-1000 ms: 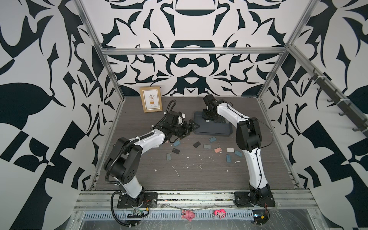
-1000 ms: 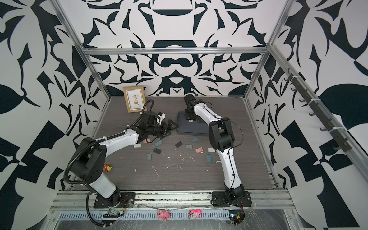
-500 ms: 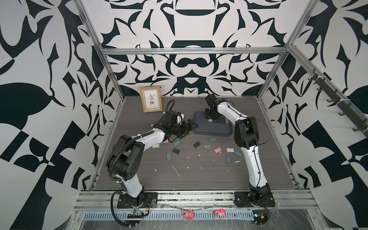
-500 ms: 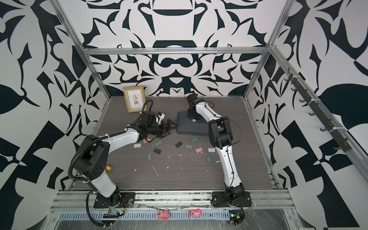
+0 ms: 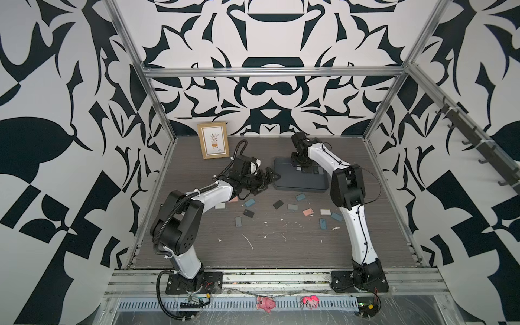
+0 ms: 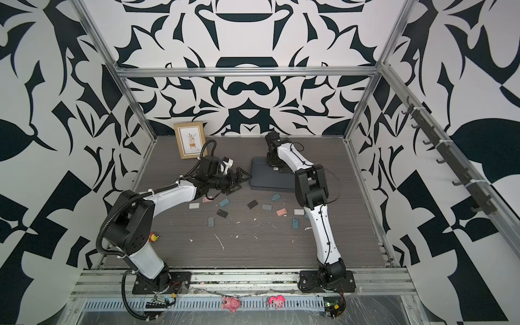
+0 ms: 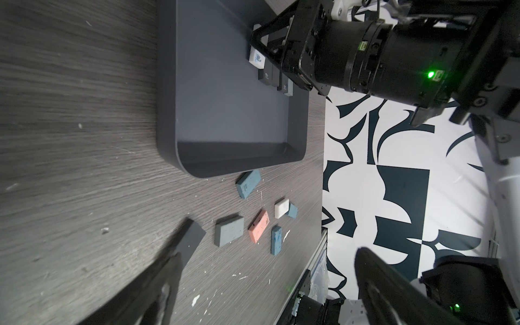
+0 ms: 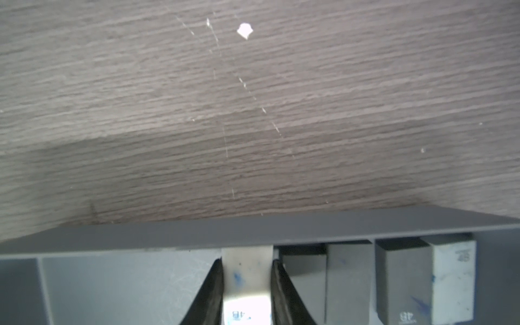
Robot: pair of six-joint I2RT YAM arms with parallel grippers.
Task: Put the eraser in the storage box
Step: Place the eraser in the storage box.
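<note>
The storage box (image 7: 167, 84) looks matt smooth plastic; the tabletop (image 7: 70, 112), grained wood, scratched.

Robot lab cell: alu frame (image 5: 270, 71), b/w patterned walls (image 5: 56, 84), 2 arms (image 5: 213, 194) bolted along near edge of tabletop (image 5: 281, 247).

both top views: bright, even overhead light; soft shadows under arms on dark wood-grain bench (image 5: 281, 253); wide-angle bowing at edges. right wrist view soft, glare on white rectangular eraser (image 8: 246, 305). left pincer (image 7: 274, 244) fingers (image 7: 157, 281) blurred near lens.
</note>
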